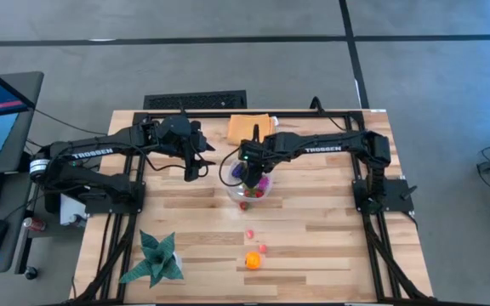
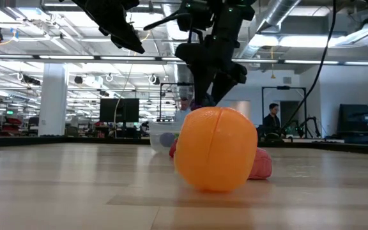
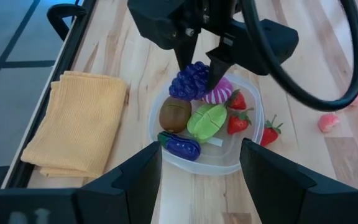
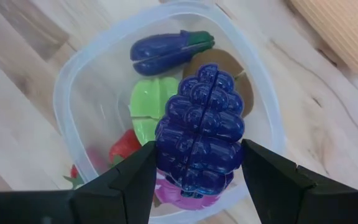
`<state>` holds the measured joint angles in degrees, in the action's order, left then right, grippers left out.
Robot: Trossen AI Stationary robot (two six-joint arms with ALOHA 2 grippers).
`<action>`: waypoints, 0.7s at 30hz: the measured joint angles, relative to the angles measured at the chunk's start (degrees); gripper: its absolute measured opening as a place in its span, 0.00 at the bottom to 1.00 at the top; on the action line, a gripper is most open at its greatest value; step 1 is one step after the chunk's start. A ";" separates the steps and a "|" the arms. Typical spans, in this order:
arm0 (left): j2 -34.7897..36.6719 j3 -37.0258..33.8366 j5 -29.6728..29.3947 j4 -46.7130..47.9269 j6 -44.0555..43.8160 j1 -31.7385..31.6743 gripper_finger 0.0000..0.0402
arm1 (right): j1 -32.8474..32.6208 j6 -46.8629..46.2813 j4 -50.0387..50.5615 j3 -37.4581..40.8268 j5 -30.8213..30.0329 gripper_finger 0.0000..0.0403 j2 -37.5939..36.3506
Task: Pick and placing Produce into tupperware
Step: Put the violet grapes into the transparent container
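The clear tupperware [image 1: 232, 183] stands mid-table. In it lie a brown kiwi [image 3: 174, 114], a green piece [image 3: 207, 120], a dark eggplant [image 3: 180, 145], a magenta piece [image 3: 221, 94] and red strawberries [image 3: 238, 121]. My right gripper [image 4: 197, 177] hangs over it, shut on a purple grape bunch [image 4: 201, 127]. Another strawberry [image 3: 269, 132] lies on the table just outside the rim. My left gripper [image 1: 192, 170] hovers to the container's left, open, nothing between its fingers. An orange fruit [image 1: 253, 260] and two pink pieces [image 1: 250, 233] lie nearer the front edge. My right gripper pinches the grape bunch by its two opposite sides [image 4: 163, 155] between its two fingers. The fingers come from above, pointing steeply down. The bunch sits over the magenta piece inside the container's rim; whether it touches that piece I cannot tell.
A folded orange cloth [image 1: 249, 127] lies at the far edge behind the container. A green spiky star plant [image 1: 154, 259] stands at the front left. Bare wood stretches right of the container. The table's black frame rails [image 1: 373, 221] run along its sides.
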<state>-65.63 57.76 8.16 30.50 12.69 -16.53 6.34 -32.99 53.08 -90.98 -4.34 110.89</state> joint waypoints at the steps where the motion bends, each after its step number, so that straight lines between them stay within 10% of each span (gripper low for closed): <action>1: 0.00 0.00 -0.02 -0.02 0.00 -0.02 0.52 | -0.11 -0.02 -0.20 0.00 -0.02 0.60 0.00; 21: 0.00 0.00 -1.29 -0.02 -0.04 0.00 0.52 | 0.55 0.04 -2.61 0.42 -0.24 0.60 0.00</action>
<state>-65.63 57.76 6.87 30.48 12.64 -16.54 6.90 -32.95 50.48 -90.56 -4.58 110.89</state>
